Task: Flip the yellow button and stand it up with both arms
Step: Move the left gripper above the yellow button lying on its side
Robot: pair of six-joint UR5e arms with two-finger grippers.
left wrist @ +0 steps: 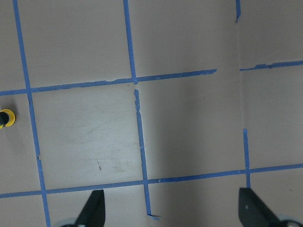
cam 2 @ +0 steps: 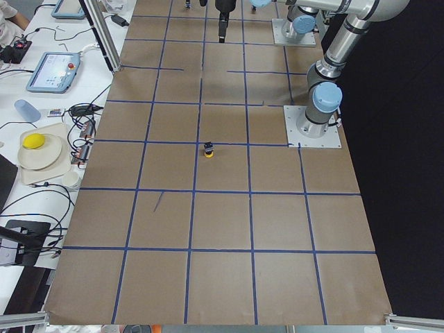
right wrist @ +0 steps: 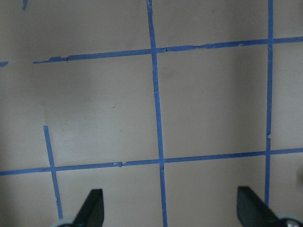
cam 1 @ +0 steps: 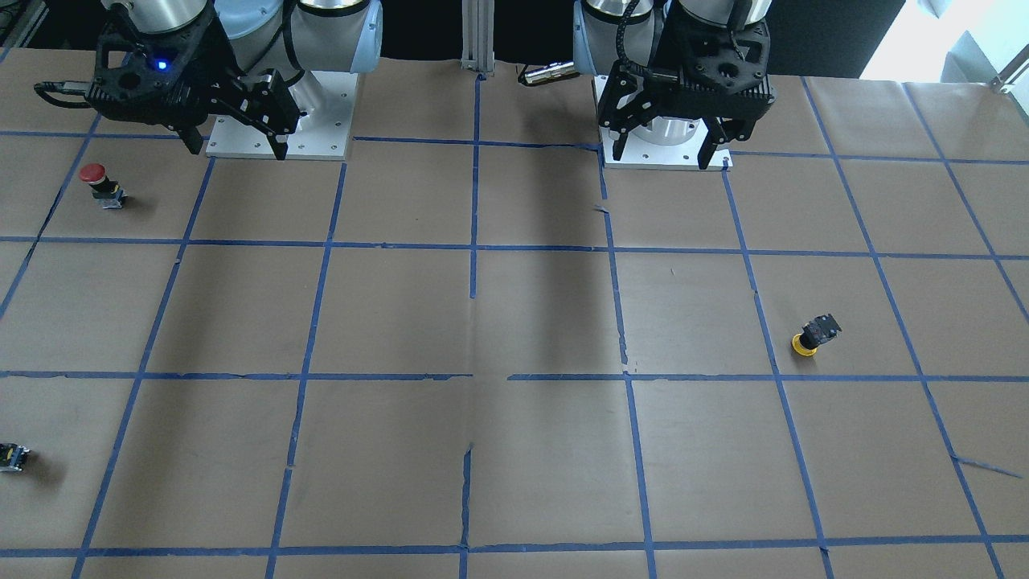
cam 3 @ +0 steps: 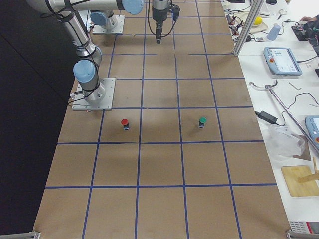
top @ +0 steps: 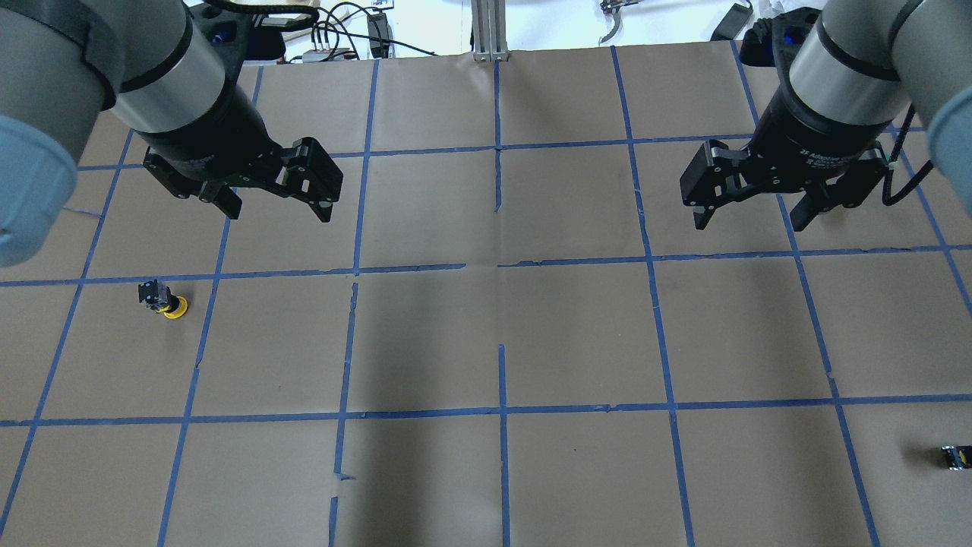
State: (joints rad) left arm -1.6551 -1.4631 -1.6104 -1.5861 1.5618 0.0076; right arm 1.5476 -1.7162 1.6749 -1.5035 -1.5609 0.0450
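The yellow button (cam 1: 813, 334) stands upside down on its yellow cap on the brown paper, on my left side. It also shows in the overhead view (top: 163, 298), the exterior left view (cam 2: 208, 149), and at the left edge of the left wrist view (left wrist: 5, 118). My left gripper (top: 277, 211) is open and empty. It hangs above the table, nearer my base than the button and off to its inner side. My right gripper (top: 750, 220) is open and empty above the table's other half, far from the button. Both also show in the front view: right, left.
A red-capped button (cam 1: 100, 185) stands upright near my right arm's base plate. A tiny black block with a yellow spot (cam 1: 12, 457) lies at the far left edge of the front view and also shows in the overhead view (top: 955, 456). Blue tape lines grid the paper.
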